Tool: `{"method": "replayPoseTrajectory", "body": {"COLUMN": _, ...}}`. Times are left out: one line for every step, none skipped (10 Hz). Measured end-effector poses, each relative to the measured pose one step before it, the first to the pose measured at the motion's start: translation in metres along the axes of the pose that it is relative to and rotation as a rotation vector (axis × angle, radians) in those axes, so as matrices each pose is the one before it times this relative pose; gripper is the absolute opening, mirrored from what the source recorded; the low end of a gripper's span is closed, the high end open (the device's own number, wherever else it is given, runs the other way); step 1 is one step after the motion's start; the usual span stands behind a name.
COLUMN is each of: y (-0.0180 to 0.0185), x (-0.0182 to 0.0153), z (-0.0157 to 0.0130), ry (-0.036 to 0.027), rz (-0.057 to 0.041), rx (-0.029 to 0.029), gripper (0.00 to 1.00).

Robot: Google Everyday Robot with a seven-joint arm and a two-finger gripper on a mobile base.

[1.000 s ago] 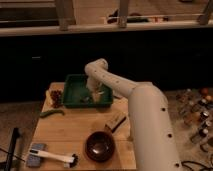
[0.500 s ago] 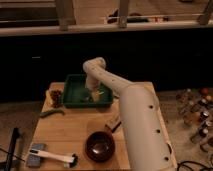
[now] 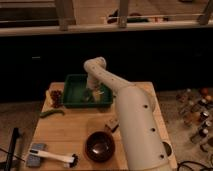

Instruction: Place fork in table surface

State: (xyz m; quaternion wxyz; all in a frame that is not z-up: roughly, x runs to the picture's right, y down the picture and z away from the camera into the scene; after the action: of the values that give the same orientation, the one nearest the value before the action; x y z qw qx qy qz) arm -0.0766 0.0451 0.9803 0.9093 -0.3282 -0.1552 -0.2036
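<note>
Light wooden table surface [image 3: 70,131] in a dim room, dark counter behind. At upper centre of it sits the green tray [image 3: 68,90], and the gripper [image 3: 90,94] is down inside it, arm bent over from the right. Whether the claw is open, closed or gripping, I can't tell. A pale sliver just right of it in the tray looks like the fork [image 3: 103,92], though I'm not certain. To do this well: secure the handle, lift clear of the rim, and aim for bare planks, away from the dark bowl [image 3: 99,145] and brush [image 3: 52,156].
</note>
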Motion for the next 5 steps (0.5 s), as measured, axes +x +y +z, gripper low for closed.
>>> {"method": "replayPoseTrajectory", "body": {"y": -0.00029, "x": 0.00085, "z": 0.00121, "ry": 0.00187, "rz": -0.00368, "rx": -0.00261, "gripper": 0.61}}
{"method": "replayPoseTrajectory", "body": {"y": -0.00136, "x": 0.00166, "z": 0.00197, "ry": -0.00051, "rz": -0.0019, "rx": -0.00293, "gripper": 0.5}}
{"method": "replayPoseTrajectory", "body": {"y": -0.00008, "x": 0.00051, "z": 0.00242, "ry": -0.00196, "rz": -0.00123, "rx": -0.00827, "gripper": 0.41}}
{"method": "replayPoseTrajectory", "body": {"y": -0.00054, "x": -0.00084, "z": 0.00289, "ry": -0.00227, "rz": -0.00355, "rx": -0.00471, "gripper": 0.3}}
{"method": "replayPoseTrajectory", "body": {"y": -0.00348, "x": -0.00137, "z": 0.00225, "ry": -0.00025, "rz": -0.00433, "rx": 0.00749, "gripper": 0.18}}
